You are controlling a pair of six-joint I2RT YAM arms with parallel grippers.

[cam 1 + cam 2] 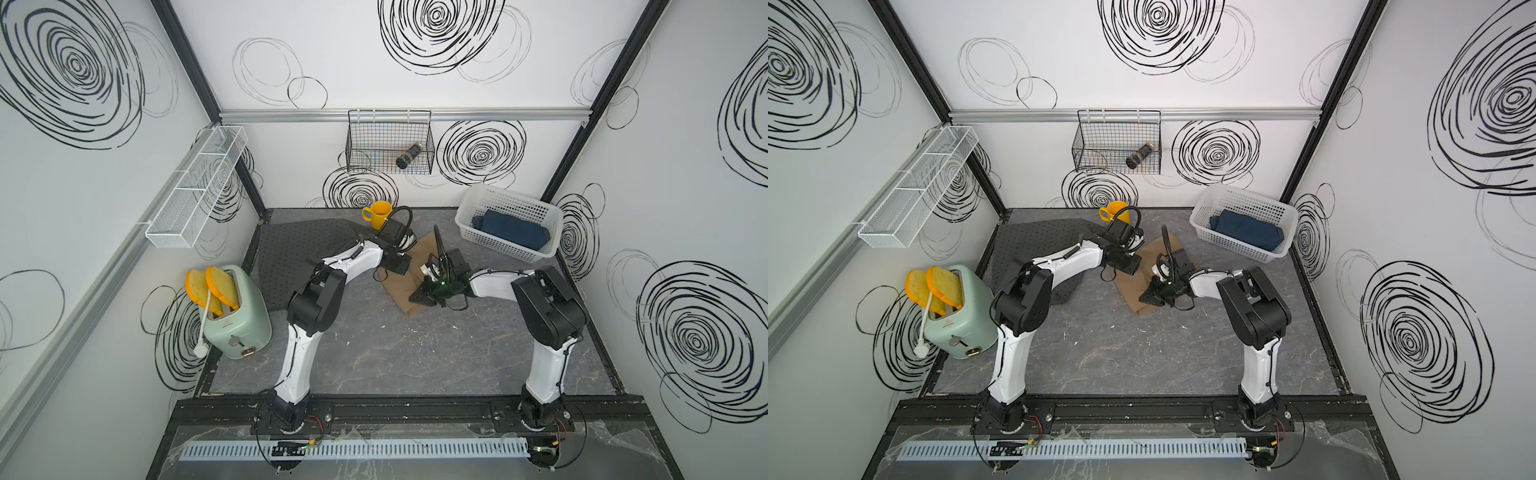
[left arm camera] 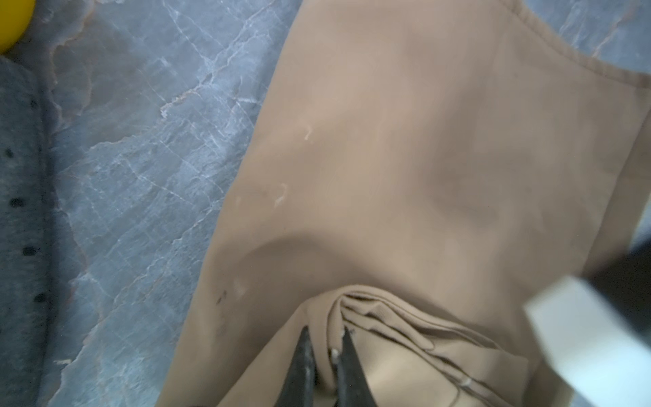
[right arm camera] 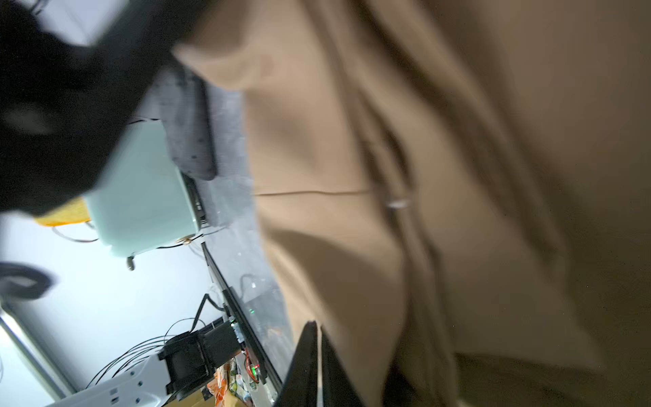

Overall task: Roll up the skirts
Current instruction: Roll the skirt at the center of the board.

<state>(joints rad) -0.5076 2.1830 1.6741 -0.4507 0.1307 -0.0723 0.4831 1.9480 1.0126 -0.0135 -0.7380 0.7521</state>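
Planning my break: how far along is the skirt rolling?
Done: the denim skirt lies bundled in the white basket. In hand: the left claw and right claw are both shut on the tan skirt, only partly folded. Left: the dotted grey skirt, spread flat on the table.

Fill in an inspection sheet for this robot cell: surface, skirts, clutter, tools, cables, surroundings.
Surface: grey marbled tabletop, a few white flecks.
Job's things: tan skirt partly folded mid-table; dotted grey skirt spread flat behind the left arm; blue denim skirt bundled in the white basket.
Clutter: yellow mug; green toaster with toast slices.
Tools: left tool shut on a tan skirt fold; right tool shut at the tan skirt's edge, pinch unclear.
Cables: black cable loop above the left wrist; white toaster cord hangs down its front.
Surroundings: black wire basket on the back wall holds a dark cylinder; white mesh shelf on a side wall.
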